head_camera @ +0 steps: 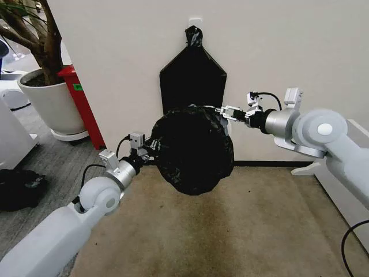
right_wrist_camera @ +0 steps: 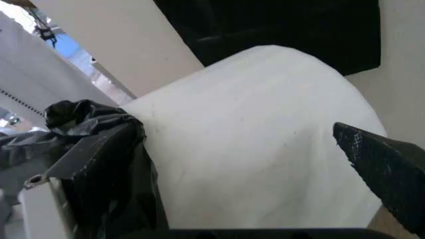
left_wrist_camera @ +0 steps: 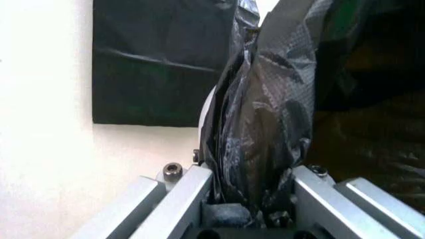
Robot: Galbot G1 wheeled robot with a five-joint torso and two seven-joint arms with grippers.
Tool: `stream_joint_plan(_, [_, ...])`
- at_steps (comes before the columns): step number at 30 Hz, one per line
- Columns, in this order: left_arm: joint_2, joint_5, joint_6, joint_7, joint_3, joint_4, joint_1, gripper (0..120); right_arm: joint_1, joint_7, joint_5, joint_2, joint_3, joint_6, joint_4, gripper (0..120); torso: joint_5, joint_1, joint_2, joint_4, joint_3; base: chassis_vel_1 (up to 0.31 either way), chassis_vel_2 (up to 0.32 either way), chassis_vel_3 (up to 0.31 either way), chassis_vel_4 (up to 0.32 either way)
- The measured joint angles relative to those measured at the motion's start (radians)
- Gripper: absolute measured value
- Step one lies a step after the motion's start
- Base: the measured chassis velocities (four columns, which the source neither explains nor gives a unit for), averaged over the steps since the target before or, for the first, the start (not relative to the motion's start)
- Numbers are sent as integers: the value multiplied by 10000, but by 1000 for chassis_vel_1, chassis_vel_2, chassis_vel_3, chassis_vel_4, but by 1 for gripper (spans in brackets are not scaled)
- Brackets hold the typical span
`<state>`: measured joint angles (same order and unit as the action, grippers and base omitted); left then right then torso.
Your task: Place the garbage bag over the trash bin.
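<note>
The glossy black garbage bag (head_camera: 192, 151) is spread across the mouth of the trash bin, which is almost entirely hidden under it in the head view. My left gripper (head_camera: 147, 152) is at the bag's left edge, shut on a bunched fold of the plastic (left_wrist_camera: 256, 149). My right gripper (head_camera: 222, 109) is at the bag's upper right edge. In the right wrist view it (right_wrist_camera: 236, 127) stands open astride the white bin wall (right_wrist_camera: 265, 144), with crinkled bag film (right_wrist_camera: 93, 124) draped over one finger.
A flat black bag bundle (head_camera: 192, 75) hangs on the wall right behind the bin. A large white plant pot (head_camera: 52, 104) and a red post (head_camera: 85, 107) stand at the left, a dark bag (head_camera: 17, 187) lies on the floor, and white furniture (head_camera: 351, 167) is at the right.
</note>
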<state>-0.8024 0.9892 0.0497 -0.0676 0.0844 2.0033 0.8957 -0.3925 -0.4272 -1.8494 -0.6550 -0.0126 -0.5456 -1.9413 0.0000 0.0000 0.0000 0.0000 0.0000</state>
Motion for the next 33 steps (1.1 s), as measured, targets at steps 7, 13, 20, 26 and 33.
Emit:
stream_joint_plan(7, [-30, 134, -6, 108, 8, 1, 58, 0, -224, 1282, 486, 187, 0, 427, 270, 100, 0, 0, 0, 0, 0, 0, 0, 0, 0])
stream_joint_plan(13, [-27, 128, -1, 108, 9, -35, 39, 0, -185, 1024, 130, 297, 159, 432, -72, 100, -1, 0, 0, 0, 0, 0, 0, 0, 0])
stream_joint_plan(20, [-37, 152, 37, -30, 8, -50, -2, 0, -49, 433, -310, 477, 212, 328, -675, 100, -3, 0, 0, 1, 0, 0, 0, 0, 0])
stream_joint_plan(26, [-27, 529, 112, -105, 42, 47, 13, 0, -440, 534, -342, 645, 276, 354, -714, 100, 0, 0, 0, -2, 0, 0, 0, 0, 0])
stream_joint_plan(33, [109, 1103, 244, -133, 99, 334, 76, 0, -683, 1544, -185, 642, 356, 591, 0, 100, 1, 0, 0, 0, 0, 0, 0, 0, 0])
